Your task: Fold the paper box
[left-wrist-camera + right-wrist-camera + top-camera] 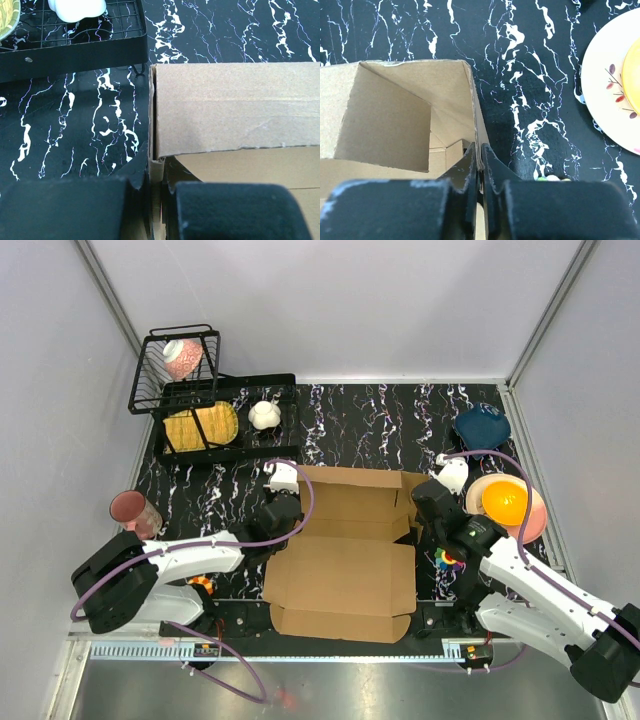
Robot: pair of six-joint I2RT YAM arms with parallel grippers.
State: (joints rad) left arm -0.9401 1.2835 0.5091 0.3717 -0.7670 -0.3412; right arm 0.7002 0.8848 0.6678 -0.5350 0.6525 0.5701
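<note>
The paper box [345,570] sits in the middle of the black, white-veined counter [380,430], between the two arms. Its wide lid panel lies flat toward the arm bases, and its far wall and both side walls stand raised. The left arm [190,558] reaches in from the left. Its jaws are clenched on the top edge of the box's left wall, which in the left wrist view runs up as a thin cardboard edge between the two dark fingers [65,210], close to the box's far left corner [154,70]. The right arm [530,575] comes in from the right. Its jaws are pinched almost together on the box's right wall, one finger [560,210] outside it and the other inside, just short of the far right corner [465,65]. The cardboard is plain brown on every face that shows. Beyond the left wall stands a black wire rack [75,55]. To the right of the box, apart from it, lies a white plate [605,100] with a small sprig of leaves painted on its rim.
</note>
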